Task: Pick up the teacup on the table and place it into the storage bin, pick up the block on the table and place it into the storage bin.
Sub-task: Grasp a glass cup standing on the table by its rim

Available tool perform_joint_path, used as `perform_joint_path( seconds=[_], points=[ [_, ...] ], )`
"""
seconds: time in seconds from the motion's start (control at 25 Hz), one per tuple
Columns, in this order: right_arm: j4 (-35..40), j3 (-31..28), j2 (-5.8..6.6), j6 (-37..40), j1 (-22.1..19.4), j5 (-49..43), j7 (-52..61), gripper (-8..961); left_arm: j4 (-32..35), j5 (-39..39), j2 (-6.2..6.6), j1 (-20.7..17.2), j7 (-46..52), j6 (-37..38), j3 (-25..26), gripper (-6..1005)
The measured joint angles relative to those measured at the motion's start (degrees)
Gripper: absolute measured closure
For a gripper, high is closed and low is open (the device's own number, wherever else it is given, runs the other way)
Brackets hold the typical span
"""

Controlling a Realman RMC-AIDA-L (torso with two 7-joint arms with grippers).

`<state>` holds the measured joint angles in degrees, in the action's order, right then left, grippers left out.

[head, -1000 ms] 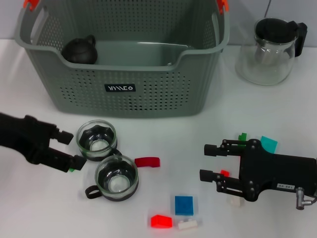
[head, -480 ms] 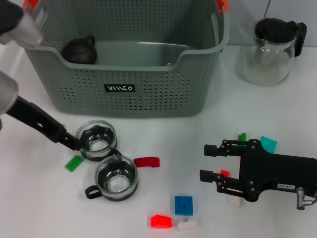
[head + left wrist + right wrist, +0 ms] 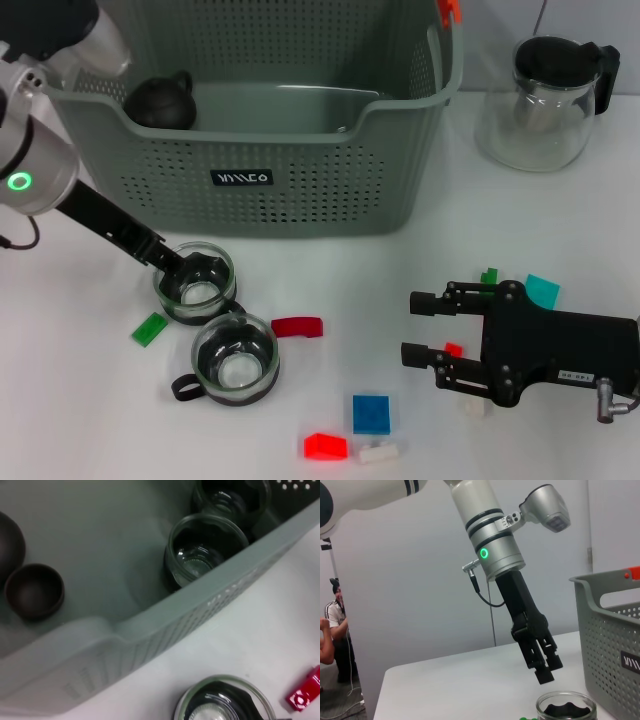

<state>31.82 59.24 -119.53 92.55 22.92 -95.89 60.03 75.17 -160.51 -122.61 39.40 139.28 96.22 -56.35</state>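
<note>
The left gripper hangs at the rim of one glass teacup on the white counter, its dark fingers pointing down just above the cup; they are open, but whether they grip anything I cannot tell. A second glass teacup stands just beside the first, nearer the robot, so two cups remain on the counter. The storage bin sits behind them, and the left wrist view shows two more glass cups inside it, along with a small dark bowl; a dark teapot also lies in the bin.

The right gripper rests low over the counter on the right, fingers spread apart and holding nothing. Loose blocks lie scattered: a green one beside the cups, a curved red one, a blue square, a red block, a white one, and a teal piece near the right arm. A glass teapot with a black lid stands to the right of the bin.
</note>
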Motion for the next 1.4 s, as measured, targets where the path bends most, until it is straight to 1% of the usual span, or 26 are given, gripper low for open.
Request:
perform_joint_path(
  seconds=[0.08,0.24,0.4,0.6,0.8,1.08,1.28,1.4],
  points=[
    [0.0,0.0,0.0,0.0,0.0,0.0,0.0,389,-0.3,-0.1,-0.27,-0.3,-0.1,-1.4,-1.1,257],
    [0.0,0.0,0.0,0.0,0.0,0.0,0.1,389,-2.1,-0.9,-0.35,-0.9,0.0,-3.9,-4.0,263],
    [0.0,0.0,0.0,0.0,0.1,0.0,0.2,389,-4.2,-2.4,-0.68,-0.7,0.1,-5.9,-4.6,269],
    [0.0,0.0,0.08,0.0,0.0,0.0,0.7,389,-4.6,-3.1,-1.1,-0.9,0.1,-8.0,-5.6,276],
    [0.0,0.0,0.09,0.0,0.0,0.0,0.7,389,-5.5,-3.1,-0.75,-1.0,0.1,-9.0,-5.9,283],
    [0.0,0.0,0.09,0.0,0.0,0.0,0.7,389,-6.1,-3.1,-0.6,-1.3,-0.4,-9.1,-6.2,294],
    [0.0,0.0,0.09,0.0,0.1,0.0,0.8,389,-6.1,-3.1,-0.03,-2.0,-0.3,-8.4,-8.6,301],
    [0.0,0.0,0.09,0.0,0.1,0.0,0.8,389,-6.1,-3.1,0.02,-2.5,-0.1,-8.0,-9.6,305]
  ],
)
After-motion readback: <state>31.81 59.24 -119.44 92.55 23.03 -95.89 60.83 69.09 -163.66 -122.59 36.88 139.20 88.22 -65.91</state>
